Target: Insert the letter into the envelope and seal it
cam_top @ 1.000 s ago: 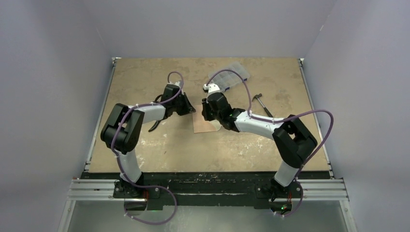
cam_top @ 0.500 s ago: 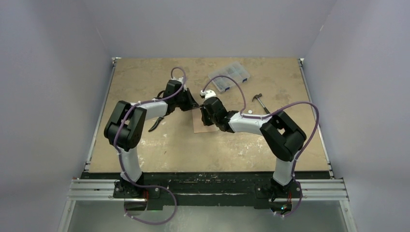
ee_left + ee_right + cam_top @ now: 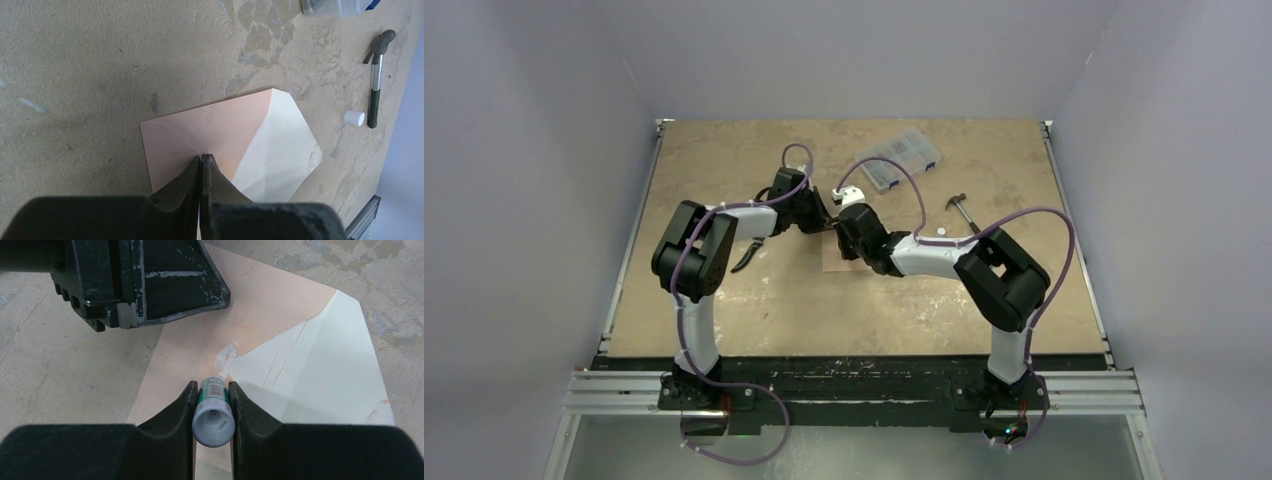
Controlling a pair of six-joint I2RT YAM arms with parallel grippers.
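Right wrist view, right gripper clamping barcode-labelled glue stick over envelope; left gripper pinched closed

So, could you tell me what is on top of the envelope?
The shut left gripper rests on the envelope; the right gripper holds a glue stick over it, beside a white smear. Its inside and the stick's tip are hidden.

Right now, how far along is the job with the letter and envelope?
Not done yet, but well along: no loose letter is in view, so it is probably inside the envelope. In hand: the left gripper, shut, rests on the envelope; the right gripper holds a glue stick over a white glue smear by the flap. Left: fold the open flap shut.
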